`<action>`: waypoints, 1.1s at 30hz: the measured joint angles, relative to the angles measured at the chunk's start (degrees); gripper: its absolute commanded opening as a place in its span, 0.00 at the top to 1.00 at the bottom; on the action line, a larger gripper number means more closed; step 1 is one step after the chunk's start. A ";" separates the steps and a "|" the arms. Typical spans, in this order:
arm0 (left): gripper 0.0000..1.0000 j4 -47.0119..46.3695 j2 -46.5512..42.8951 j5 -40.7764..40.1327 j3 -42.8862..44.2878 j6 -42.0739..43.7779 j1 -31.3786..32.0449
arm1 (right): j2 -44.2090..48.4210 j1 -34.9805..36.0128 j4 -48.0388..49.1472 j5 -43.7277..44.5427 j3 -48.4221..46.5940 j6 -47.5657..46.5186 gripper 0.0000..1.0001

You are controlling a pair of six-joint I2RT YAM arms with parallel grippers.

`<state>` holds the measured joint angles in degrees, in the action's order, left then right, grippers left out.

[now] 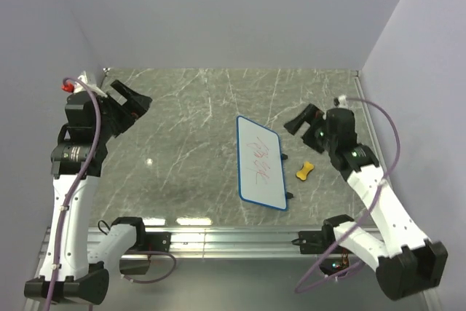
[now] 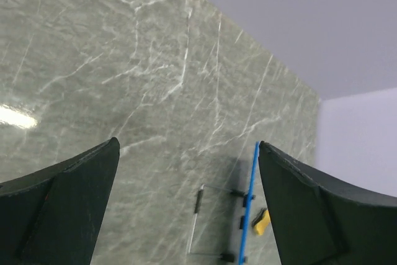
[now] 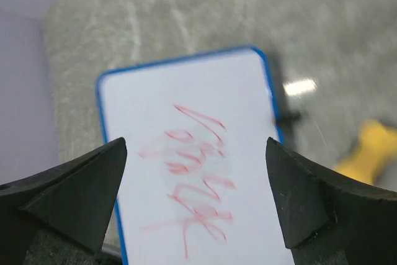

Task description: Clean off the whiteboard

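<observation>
Grabbing the eraser (image 1: pixel 305 170) comes first: right hand (image 1: pixel 301 121), wide open and empty, should straddle its waist, clear of the whiteboard (image 1: pixel 260 163).

Wht arms (image 1: pixel 64 216), blk claws (image 1: pixel 138 105) (image 1: pixel 297 121), purple cables (image 1: pixel 97 118).

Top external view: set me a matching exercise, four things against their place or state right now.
1. whiteboard
2. eraser
3. left arm
4. right arm

A. yellow, lying right of the whiteboard
B. jaws open, close to the eraser
C. red scribbles on it, blue frame
D. jaws open, far left, away from the other things

Pairs: 1-C, 2-A, 3-D, 4-B.
</observation>
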<state>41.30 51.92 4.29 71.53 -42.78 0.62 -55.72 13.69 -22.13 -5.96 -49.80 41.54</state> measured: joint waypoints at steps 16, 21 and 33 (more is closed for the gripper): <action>0.01 0.20 6.56 -0.13 -6.47 -8.13 0.02 | 9.44 -1.01 -19.93 6.99 1.27 6.12 0.04; 0.01 -1.33 5.20 3.93 -6.51 -5.33 0.98 | 7.06 -1.49 -24.96 9.29 0.48 3.91 0.13; 0.03 -1.46 5.81 3.76 -12.24 -3.48 21.88 | -11.47 -2.23 -23.15 9.49 9.05 3.61 0.34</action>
<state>39.83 57.74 8.05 59.29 -46.26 22.50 -67.20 11.46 -45.28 3.53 -40.75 45.15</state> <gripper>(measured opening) 0.973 0.671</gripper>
